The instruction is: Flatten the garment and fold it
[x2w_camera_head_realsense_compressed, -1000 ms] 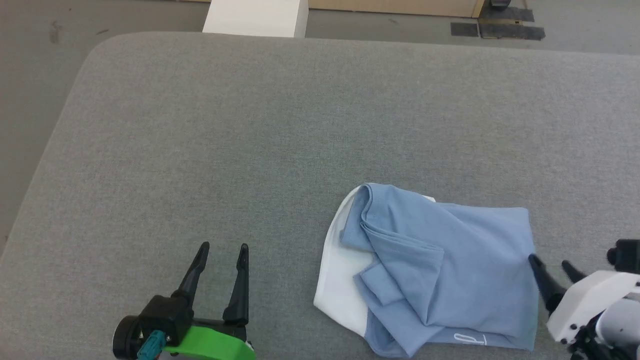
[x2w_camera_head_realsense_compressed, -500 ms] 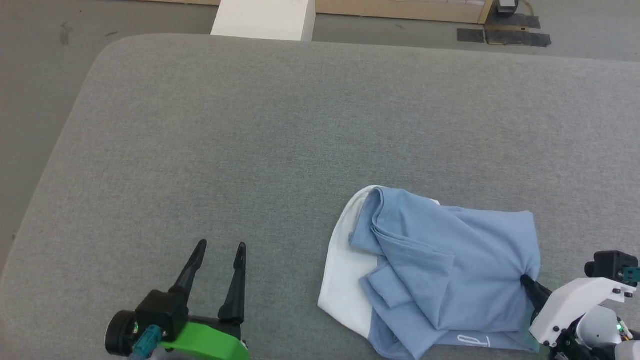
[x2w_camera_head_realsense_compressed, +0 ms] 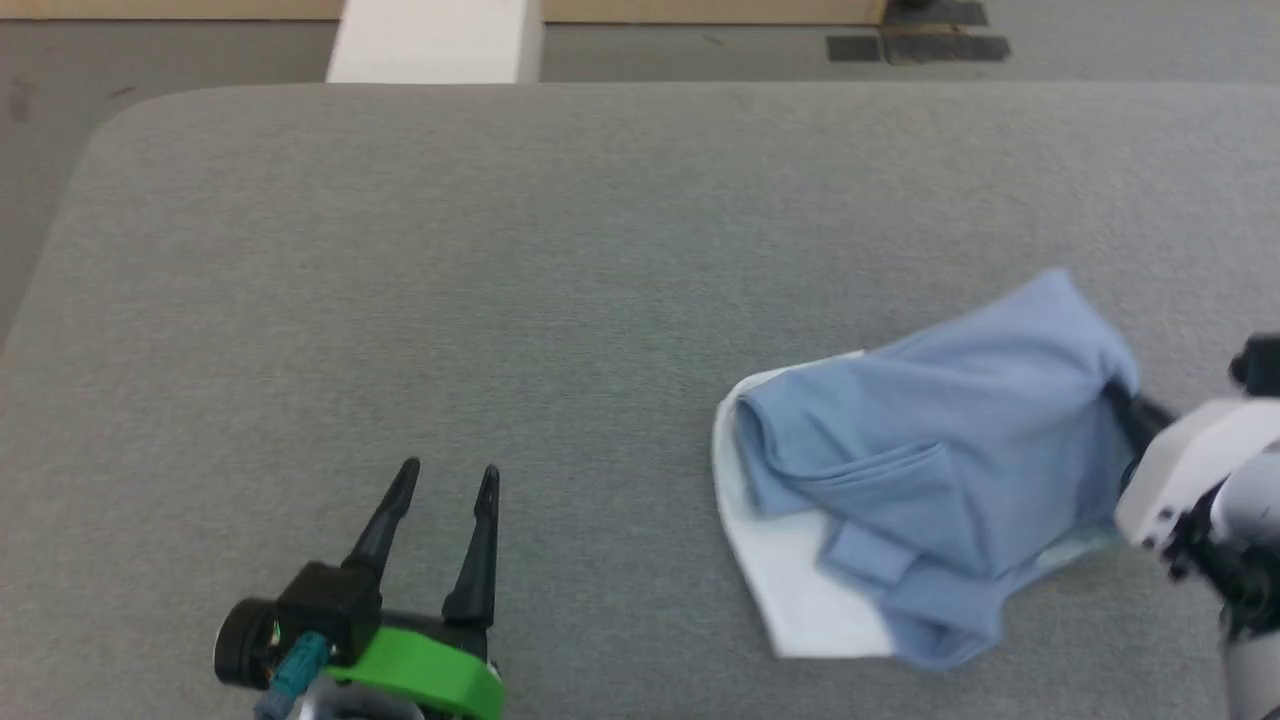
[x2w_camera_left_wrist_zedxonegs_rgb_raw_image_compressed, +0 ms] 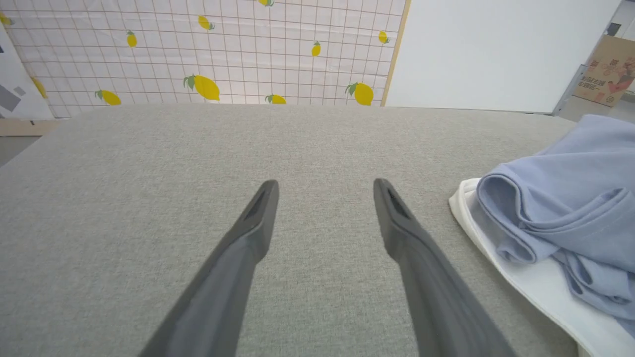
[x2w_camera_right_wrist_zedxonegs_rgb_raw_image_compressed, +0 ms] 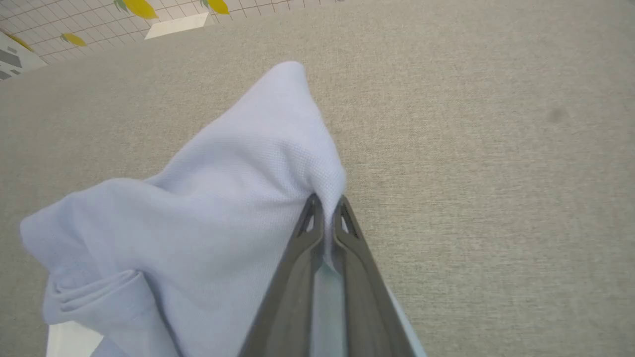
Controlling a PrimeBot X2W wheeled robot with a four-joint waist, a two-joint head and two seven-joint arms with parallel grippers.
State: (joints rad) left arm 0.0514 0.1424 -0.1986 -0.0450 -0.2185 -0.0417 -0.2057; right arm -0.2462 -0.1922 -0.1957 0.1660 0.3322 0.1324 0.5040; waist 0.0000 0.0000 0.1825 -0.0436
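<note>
Pinched and lifted since a second ago: the right edge of the garment (x2w_camera_head_realsense_compressed: 930, 440), then lying flat with the right gripper (x2w_camera_head_realsense_compressed: 1125, 405) parted just beside it. Whole picture shifted too, so part of that change owed to the camera.

Head view: garment toward 4 o'clock on the grey surface (x2w_camera_head_realsense_compressed: 500, 250), bunched, blue layers over a white panel at its 7 o'clock side, one corner drawn up toward 1 o'clock. Right gripper clamped on that raised edge, tips largely buried in cloth, probably held high so that the folds fall loose before spreading. Left gripper (x2w_camera_head_realsense_compressed: 450, 468) at 7 o'clock, parted, holding nothing, well apart from the cloth; likely waiting for a second corner to take. White block (x2w_camera_head_realsense_compressed: 435, 40) beyond the surface at 11 o'clock. No print legible on the cloth.

Left wrist view: gripper spread wide above bare surface, garment at 3 to 4 o'clock, near but not touching, a rolled blue fold over white. Behind, at 11 o'clock, a grid-patterned screen (x2w_camera_left_wrist_zedxonegs_rgb_raw_image_compressed: 198, 49) dotted with yellow lemons. At 2 o'clock a cardboard box (x2w_camera_left_wrist_zedxonegs_rgb_raw_image_compressed: 605, 69) with printed characters too small to read.

Right wrist view: gripper pressed shut on a tuck of blue knit — cloth tenting to a point at 12 o'clock, draping away toward 8 o'clock. No label, logo or writing to be made out.
</note>
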